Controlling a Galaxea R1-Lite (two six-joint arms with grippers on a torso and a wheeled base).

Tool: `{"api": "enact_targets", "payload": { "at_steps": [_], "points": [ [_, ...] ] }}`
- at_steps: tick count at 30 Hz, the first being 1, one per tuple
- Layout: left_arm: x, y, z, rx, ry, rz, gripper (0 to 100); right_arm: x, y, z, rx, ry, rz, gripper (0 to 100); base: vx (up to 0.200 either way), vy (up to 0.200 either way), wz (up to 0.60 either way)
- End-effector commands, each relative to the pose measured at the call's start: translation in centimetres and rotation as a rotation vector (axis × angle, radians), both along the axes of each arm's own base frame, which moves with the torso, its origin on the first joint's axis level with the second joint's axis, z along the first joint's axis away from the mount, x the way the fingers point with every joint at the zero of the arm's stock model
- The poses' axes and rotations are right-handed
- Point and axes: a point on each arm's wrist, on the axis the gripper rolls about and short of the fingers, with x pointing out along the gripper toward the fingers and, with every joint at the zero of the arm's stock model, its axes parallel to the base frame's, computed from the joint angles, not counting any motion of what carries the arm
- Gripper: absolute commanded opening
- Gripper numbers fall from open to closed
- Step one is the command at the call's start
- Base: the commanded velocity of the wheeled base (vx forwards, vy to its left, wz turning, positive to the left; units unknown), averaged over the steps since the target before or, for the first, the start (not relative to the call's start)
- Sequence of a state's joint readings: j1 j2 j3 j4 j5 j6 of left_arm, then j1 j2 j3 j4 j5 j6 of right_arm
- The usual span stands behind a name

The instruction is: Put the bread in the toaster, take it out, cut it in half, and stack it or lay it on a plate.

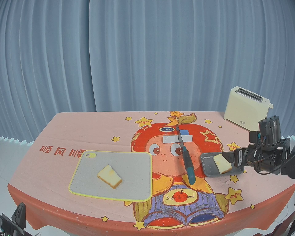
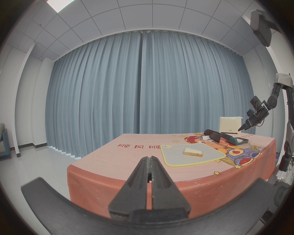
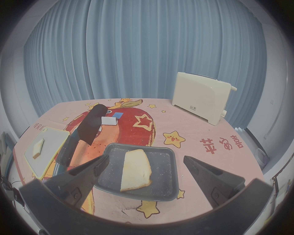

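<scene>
Pale toasted bread half on dark grey rectangular plate, right of pink counter; right gripper beside it, jaws wide apart; other half on yellow-rimmed board, left; left gripper, jaws closed.

The light is bright, soft and even across my feeds. High above and ahead of my left gripper, a ceiling light panel glows white at the frame's edge; it is the source I can see. Shadows are faint. Just ahead of my right gripper, the bread half throws a thin, soft edge onto the dark tray, and the tray's floor carries a dull sheen. Both wrist pictures are rimmed by black corners, and the curtain beyond the gripper bows outward toward the edges. In the head view its folds curve the same way. My own gripper fingers read as dark, flat shapes against the lit table.
</scene>
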State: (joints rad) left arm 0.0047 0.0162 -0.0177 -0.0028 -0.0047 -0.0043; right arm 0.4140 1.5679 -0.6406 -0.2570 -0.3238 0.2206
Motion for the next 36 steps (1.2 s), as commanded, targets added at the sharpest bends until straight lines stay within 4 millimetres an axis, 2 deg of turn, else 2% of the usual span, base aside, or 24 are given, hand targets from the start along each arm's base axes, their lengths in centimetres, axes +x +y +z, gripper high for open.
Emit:
{"api": "enact_targets", "payload": {
  "at_steps": [1, 17, 36],
  "points": [
    [0.1, 0.0, -0.5, 0.0, 0.007, 0.002, 0, -0.1, 0.0, 0.1, 0.002, -0.006, 0.002, 100, 0.0, 0.0, 0.0],
    [0.1, 0.0, -0.5, 0.0, 0.007, 0.002, 0, -1.3, 0.5, 1.4, 0.021, -0.053, 0.042, 100, 0.0, 0.0, 0.0],
    [0.1, 0.0, -0.5, 0.0, 0.007, 0.002, 0, -2.9, 2.7, 1.4, 0.026, -0.056, 0.155, 100, 0.0, 0.0, 0.0]
  ]
}}
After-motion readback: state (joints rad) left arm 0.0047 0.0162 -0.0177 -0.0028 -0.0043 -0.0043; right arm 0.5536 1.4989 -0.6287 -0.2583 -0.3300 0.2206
